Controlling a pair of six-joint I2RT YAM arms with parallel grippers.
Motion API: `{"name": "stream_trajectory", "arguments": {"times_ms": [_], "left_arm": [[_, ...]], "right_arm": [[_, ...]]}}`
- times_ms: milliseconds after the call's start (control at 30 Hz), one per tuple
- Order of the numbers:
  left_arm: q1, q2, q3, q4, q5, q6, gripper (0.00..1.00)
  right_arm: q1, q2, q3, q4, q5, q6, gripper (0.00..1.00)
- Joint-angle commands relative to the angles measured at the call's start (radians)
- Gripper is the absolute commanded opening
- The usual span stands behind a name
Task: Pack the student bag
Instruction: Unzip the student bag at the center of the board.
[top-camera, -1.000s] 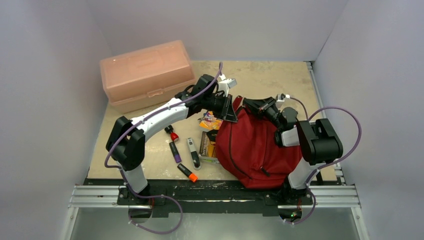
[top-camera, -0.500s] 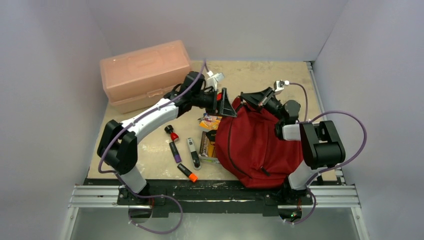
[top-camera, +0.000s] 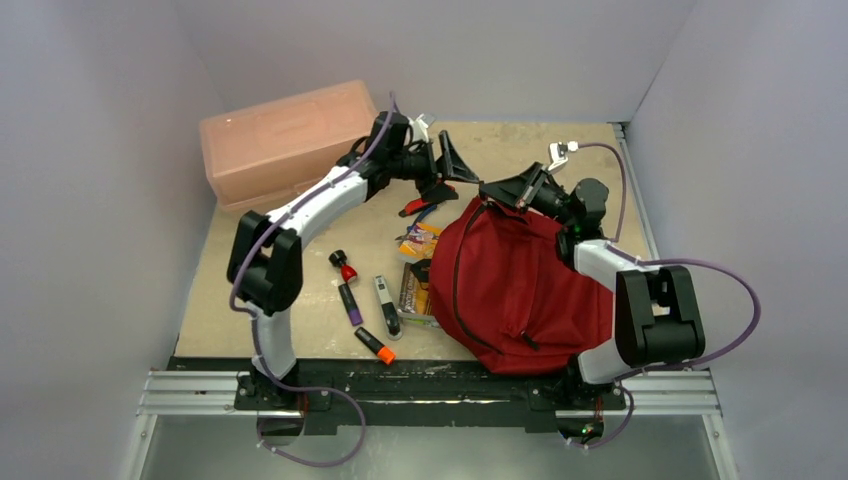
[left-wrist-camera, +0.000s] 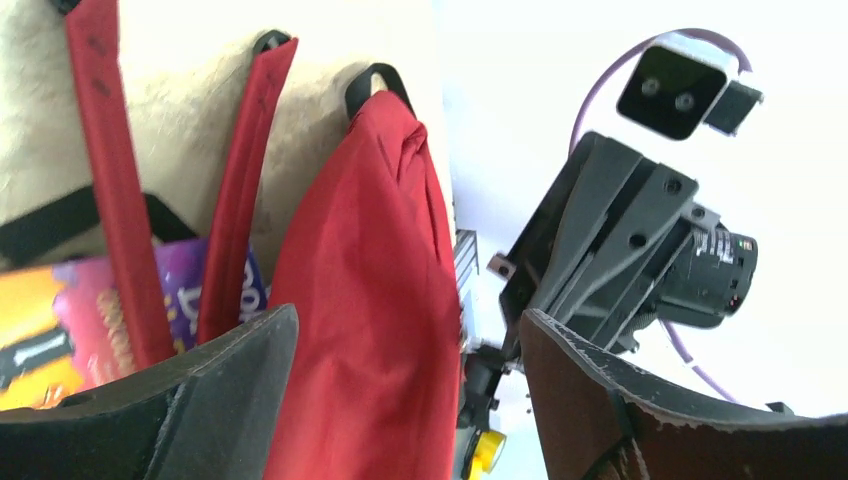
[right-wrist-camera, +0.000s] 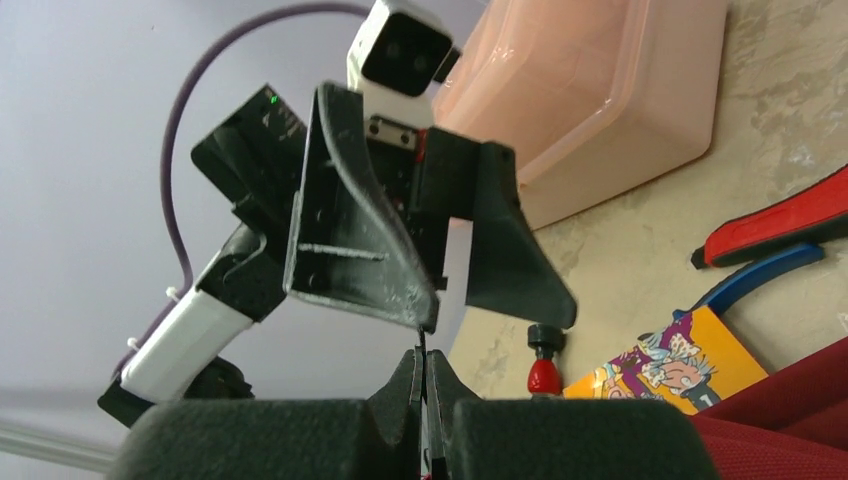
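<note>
The dark red student bag (top-camera: 520, 290) slumps on the table's right half, in front of the right arm. My right gripper (top-camera: 497, 190) is at the bag's top back edge. In the right wrist view it (right-wrist-camera: 423, 365) is shut on a thin black strip of the bag. My left gripper (top-camera: 440, 168) hangs open just left of it, above the table, holding nothing. Seen from the left wrist, the bag's red fabric (left-wrist-camera: 370, 300) shows beyond the wide gap between the fingers (left-wrist-camera: 220, 390). Both fingers (right-wrist-camera: 350, 240) stand spread in the right wrist view.
A pale pink lidded box (top-camera: 290, 145) stands at the back left. Beside the bag lie a colourful packet (top-camera: 420, 240), a red and blue item (top-camera: 418, 207), a small book (top-camera: 415, 290) and several markers (top-camera: 350, 303), one of them orange (top-camera: 375, 345).
My left gripper has opened, let go of the bag's top and drawn back and up toward the far edge. My right gripper, still shut, has shifted slightly back with the bag's edge.
</note>
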Motion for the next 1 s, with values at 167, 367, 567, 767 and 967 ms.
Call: {"name": "stream_trajectory", "arguments": {"times_ms": [167, 367, 567, 767, 967], "left_arm": [[-0.068, 0.250, 0.302, -0.030, 0.209, 0.079, 0.86], [-0.127, 0.313, 0.345, -0.052, 0.255, 0.188, 0.92], [-0.130, 0.349, 0.350, -0.045, 0.255, 0.193, 0.58], [-0.128, 0.362, 0.350, 0.072, 0.251, 0.093, 0.22], [-0.119, 0.347, 0.319, 0.169, 0.184, 0.032, 0.00]], "right_arm": [[0.004, -0.043, 0.055, -0.100, -0.065, -0.130, 0.00], [0.004, -0.062, 0.079, -0.162, -0.086, -0.190, 0.00], [0.003, -0.108, 0.127, -0.324, -0.083, -0.309, 0.00], [0.006, -0.151, 0.179, -0.505, -0.078, -0.447, 0.00], [0.046, -0.203, 0.227, -0.632, -0.080, -0.577, 0.00]]}}
